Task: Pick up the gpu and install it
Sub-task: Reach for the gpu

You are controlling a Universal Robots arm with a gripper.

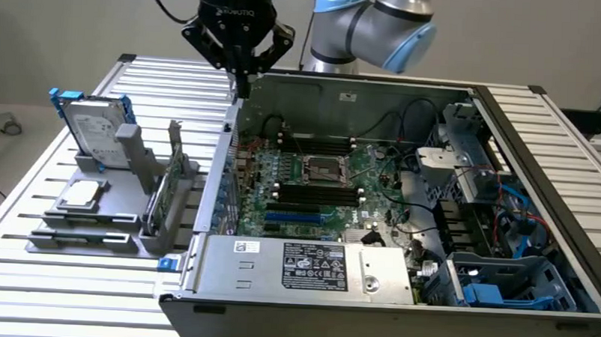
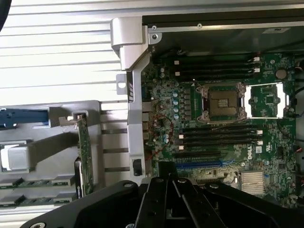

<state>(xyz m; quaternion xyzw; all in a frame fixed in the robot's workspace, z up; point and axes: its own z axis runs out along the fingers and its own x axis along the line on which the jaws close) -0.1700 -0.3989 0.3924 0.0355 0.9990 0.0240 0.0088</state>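
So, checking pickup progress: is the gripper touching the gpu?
Apart. The exterior view shows the shut gripper above the computer case corner, and the gpu standing in its gray holder, clear space between.

Your gripper (image 1: 241, 89) is pinched closed with nothing in it, hanging right over the back corner of the open computer case (image 1: 221, 182). The gpu (image 1: 162, 190) stands on edge in the grey rack (image 1: 86, 240), lower than the gripper and off toward the exterior view's left, well apart from it. The hard drive (image 1: 94, 131) sits further out that way.
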